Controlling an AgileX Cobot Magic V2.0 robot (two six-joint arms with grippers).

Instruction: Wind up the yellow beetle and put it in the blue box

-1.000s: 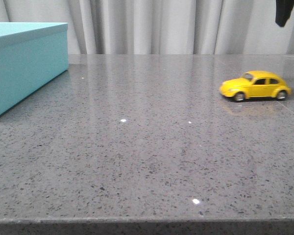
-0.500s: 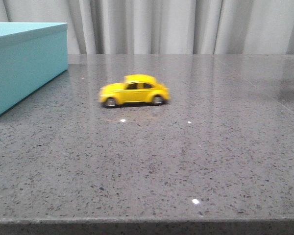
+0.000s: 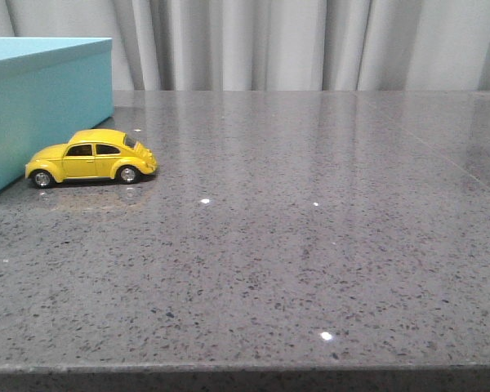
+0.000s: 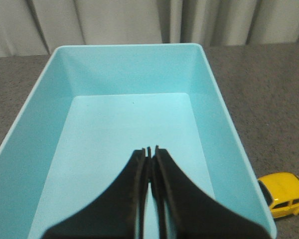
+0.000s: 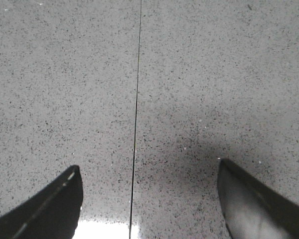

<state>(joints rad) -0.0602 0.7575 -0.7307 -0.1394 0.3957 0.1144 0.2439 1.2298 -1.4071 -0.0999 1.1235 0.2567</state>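
Observation:
The yellow beetle stands on its wheels on the grey table, nose against the side of the blue box at the far left. The beetle also shows in the left wrist view, just outside the box's wall. The box is open on top and empty inside. My left gripper is shut and empty, above the box's interior. My right gripper is open and empty above bare table. Neither gripper shows in the front view.
The grey speckled stone table has a thin seam line under the right gripper. Pale curtains hang behind the table. The table's front edge runs along the bottom of the front view.
The beetle has rolled leftward across the table from the right side to the box's side. The dark gripper part seen at the top right two seconds ago has left the front view.

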